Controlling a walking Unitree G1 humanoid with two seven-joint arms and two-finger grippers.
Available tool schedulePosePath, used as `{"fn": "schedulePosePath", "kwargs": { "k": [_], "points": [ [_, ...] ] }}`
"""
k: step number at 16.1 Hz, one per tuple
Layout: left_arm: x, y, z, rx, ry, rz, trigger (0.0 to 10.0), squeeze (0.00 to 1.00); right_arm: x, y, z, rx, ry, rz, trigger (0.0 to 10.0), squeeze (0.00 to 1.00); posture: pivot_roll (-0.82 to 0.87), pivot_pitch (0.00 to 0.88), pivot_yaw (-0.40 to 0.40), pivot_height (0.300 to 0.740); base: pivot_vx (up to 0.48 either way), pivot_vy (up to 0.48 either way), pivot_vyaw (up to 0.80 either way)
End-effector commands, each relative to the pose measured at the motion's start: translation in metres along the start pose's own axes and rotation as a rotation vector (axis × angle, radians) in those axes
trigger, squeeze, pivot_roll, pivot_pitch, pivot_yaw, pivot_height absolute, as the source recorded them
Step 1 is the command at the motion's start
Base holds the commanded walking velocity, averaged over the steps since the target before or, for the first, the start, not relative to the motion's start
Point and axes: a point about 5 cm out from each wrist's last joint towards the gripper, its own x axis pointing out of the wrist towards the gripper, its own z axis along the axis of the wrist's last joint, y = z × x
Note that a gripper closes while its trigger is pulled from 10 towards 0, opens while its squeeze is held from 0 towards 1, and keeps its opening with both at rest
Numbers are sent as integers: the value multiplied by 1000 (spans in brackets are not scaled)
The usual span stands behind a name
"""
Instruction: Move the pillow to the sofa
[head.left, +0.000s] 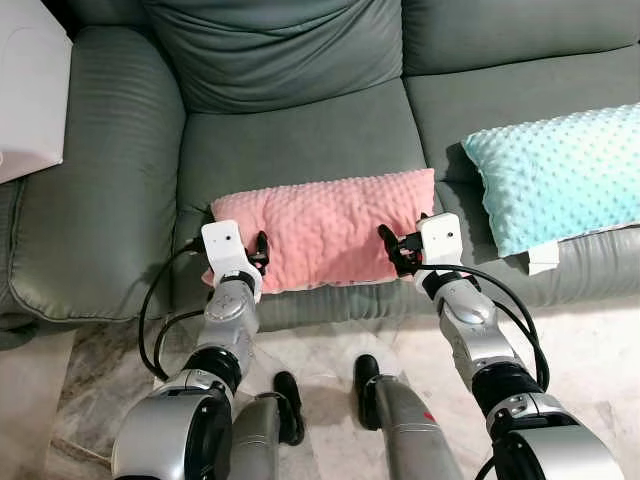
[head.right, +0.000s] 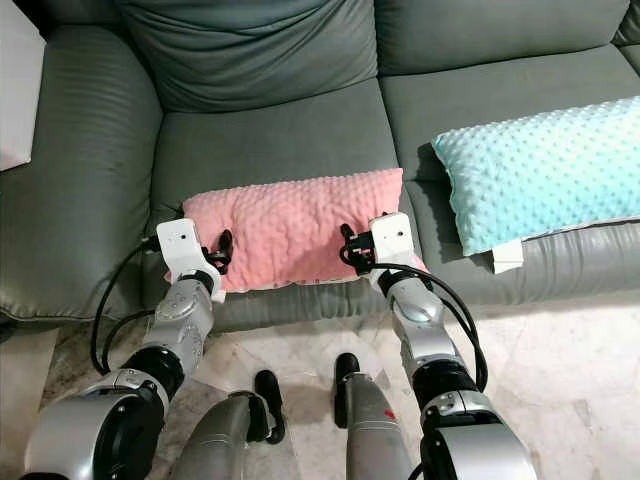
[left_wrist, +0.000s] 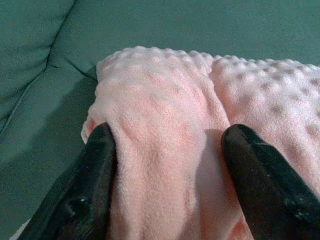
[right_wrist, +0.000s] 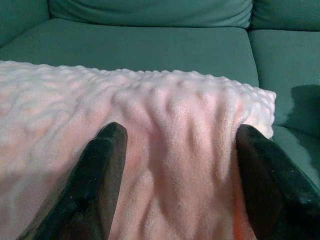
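**Pink pillow lying on the sofa seat, an end effector at each end**

The pink dotted pillow (head.left: 325, 228) is lying across the front of the grey-green sofa (head.left: 300, 140) seat cushion, its long side running along the seat edge. The left end effector (head.left: 250, 255) is sitting at the pillow's left end, its two black fingers (left_wrist: 97, 170) spread wide with the bunched fabric between them. The right end effector (head.left: 395, 248) is sitting at the pillow's right end, its fingers (right_wrist: 107, 165) likewise spread wide around the plush cover. A turquoise dotted pillow (head.left: 560, 175) is resting on the neighbouring seat cushion to the right, apart from the pink one. The robot is standing on a marble floor (head.left: 590, 340) just before the sofa.
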Motion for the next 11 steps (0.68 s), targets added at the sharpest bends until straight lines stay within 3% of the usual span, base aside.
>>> {"fn": "schedulePosePath", "kwargs": {
  "k": [1,5,8,11],
  "points": [
    [-9,4,-25,24,98,4,10000,1000,-7,9,-16,23,66,30,10000,1000,-116,451,123,740,0,0,0],
    [-10,-6,-31,113,161,24,10000,1000,-8,6,-19,16,81,23,10000,1000,-112,458,125,740,0,0,0],
    [-9,-12,-28,120,155,17,10000,1000,-8,8,-21,16,88,22,10000,1000,-112,458,125,740,0,0,0],
    [0,-26,-7,141,109,54,10000,1000,-6,8,-15,29,53,19,10000,1000,-109,463,128,740,0,0,0]
  ]
}}
